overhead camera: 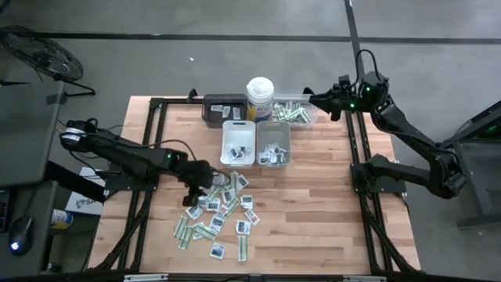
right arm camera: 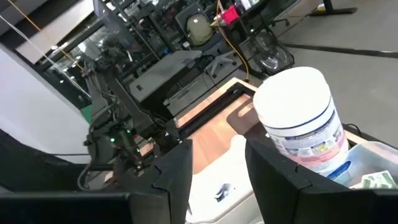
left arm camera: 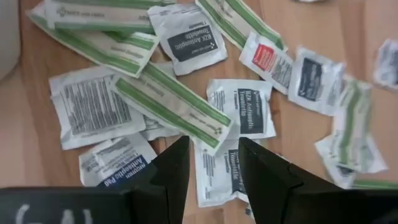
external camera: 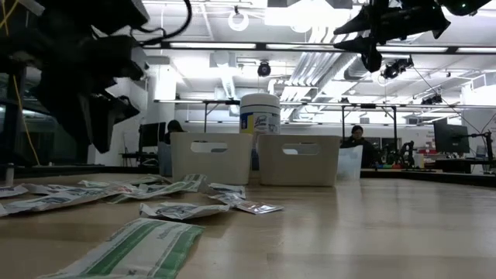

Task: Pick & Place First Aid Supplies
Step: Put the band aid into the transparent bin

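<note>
Green-white strip nearest; left hand parted, empty, over packets; right hand parted, empty, above clear tray.

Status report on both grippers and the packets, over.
Left gripper open, empty, over packets. Right gripper open, empty, above clear tray. Nothing blocking.

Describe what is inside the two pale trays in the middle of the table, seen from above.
The white tray and the grey tray beside it each hold a few small sachets on the floor. Their printing is too small to read, and the low view shows only the outer walls.
</note>
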`<state>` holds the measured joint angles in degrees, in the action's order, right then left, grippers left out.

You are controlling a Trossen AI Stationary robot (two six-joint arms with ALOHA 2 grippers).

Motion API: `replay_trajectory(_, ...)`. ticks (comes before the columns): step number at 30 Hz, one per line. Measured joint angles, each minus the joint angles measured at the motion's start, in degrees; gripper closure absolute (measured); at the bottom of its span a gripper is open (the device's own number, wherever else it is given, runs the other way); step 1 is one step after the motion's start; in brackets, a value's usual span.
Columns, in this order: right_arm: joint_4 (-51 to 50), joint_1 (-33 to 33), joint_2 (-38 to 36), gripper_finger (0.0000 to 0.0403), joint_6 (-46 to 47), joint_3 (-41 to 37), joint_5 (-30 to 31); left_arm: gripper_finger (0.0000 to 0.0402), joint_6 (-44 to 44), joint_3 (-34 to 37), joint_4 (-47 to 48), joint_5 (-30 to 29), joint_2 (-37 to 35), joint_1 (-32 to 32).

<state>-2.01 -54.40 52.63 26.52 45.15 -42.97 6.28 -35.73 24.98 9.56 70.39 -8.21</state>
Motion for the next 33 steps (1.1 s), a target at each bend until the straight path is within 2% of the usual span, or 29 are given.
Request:
replay_trajectory(5,-0.2,1.6,0.0,0.0261,-1.0,0.0,0.6,0.0266,-4.1,0.0,-1.5,-7.5,0.0,-5.5)
replay_trajectory(10,-0.2,2.9,0.0,0.0261,-1.1,0.0,3.0,0.0266,-12.5,0.0,-1.1,-11.7,1.1,-10.3)
replay_trajectory(18,-0.7,3.5,0.0,0.0261,-0.8,0.0,3.2,0.0266,-20.2,-0.1,-2.5,-19.0,6.4,-13.3)
replay_trajectory(24,-0.8,3.5,0.0,0.0261,0.0,0.0,2.8,0.0266,-22.3,-0.2,-6.1,-18.8,10.3,-13.2)
replay_trajectory(33,-1.0,3.5,0.0,0.0261,0.4,0.0,2.7,0.0266,-22.7,-0.1,-7.8,-18.1,12.0,-13.2)
